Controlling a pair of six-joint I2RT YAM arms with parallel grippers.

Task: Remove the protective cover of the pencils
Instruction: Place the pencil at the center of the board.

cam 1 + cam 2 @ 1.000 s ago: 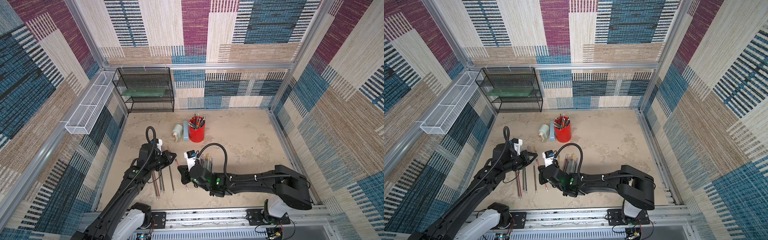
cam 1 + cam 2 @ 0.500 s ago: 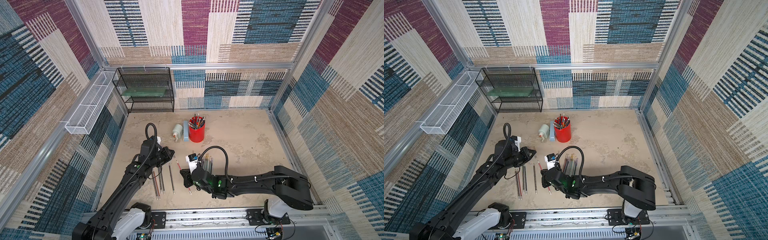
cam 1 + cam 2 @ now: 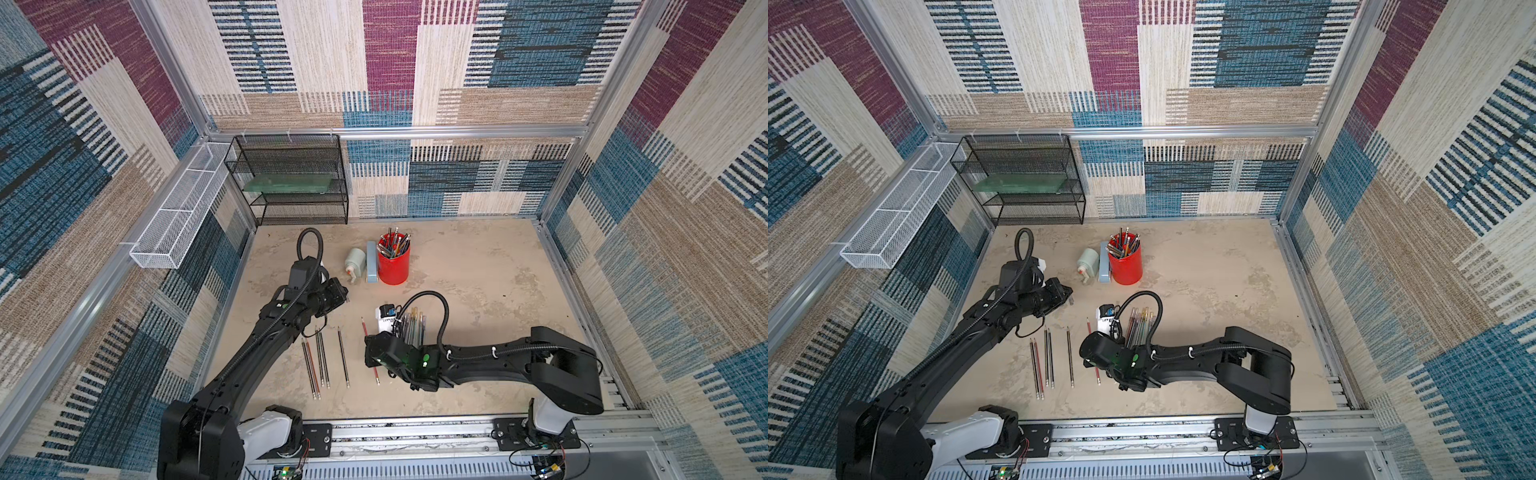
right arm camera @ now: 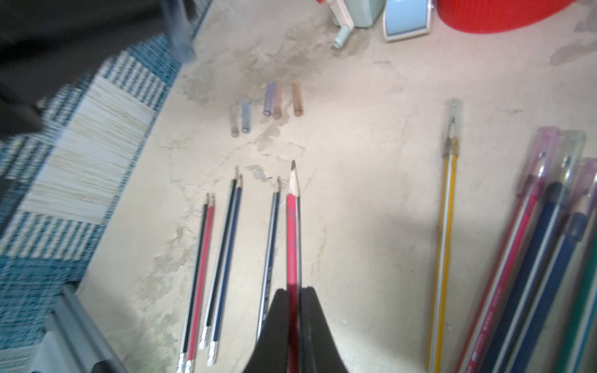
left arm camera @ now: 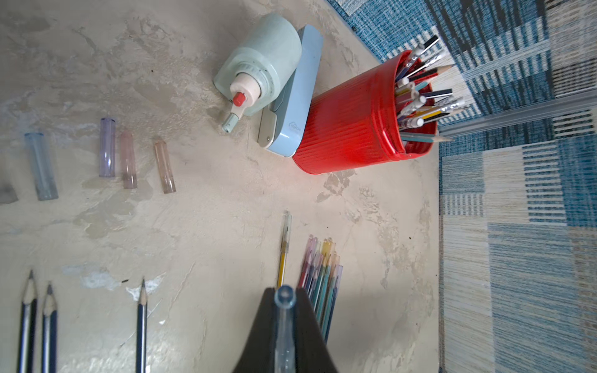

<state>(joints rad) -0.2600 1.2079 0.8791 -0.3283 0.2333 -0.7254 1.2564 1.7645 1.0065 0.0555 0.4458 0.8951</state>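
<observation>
Clear bluish cap now off, pinched in our left gripper, which has drawn back toward the red cup | red pencil bare-tipped, clamped in our right gripper, robot-side of cup | we judge this pencil done; capped pencils remain

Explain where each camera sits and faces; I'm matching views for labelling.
Top views: high over the front rail, looking down on the table; left arm and right arm show.
Left wrist: behind the left gripper, shut on a clear cap, facing the red cup.
Right wrist: behind the right gripper, shut on a red pencil, facing the bare pencils.
Shared: both wrist views show the loose caps.
</observation>
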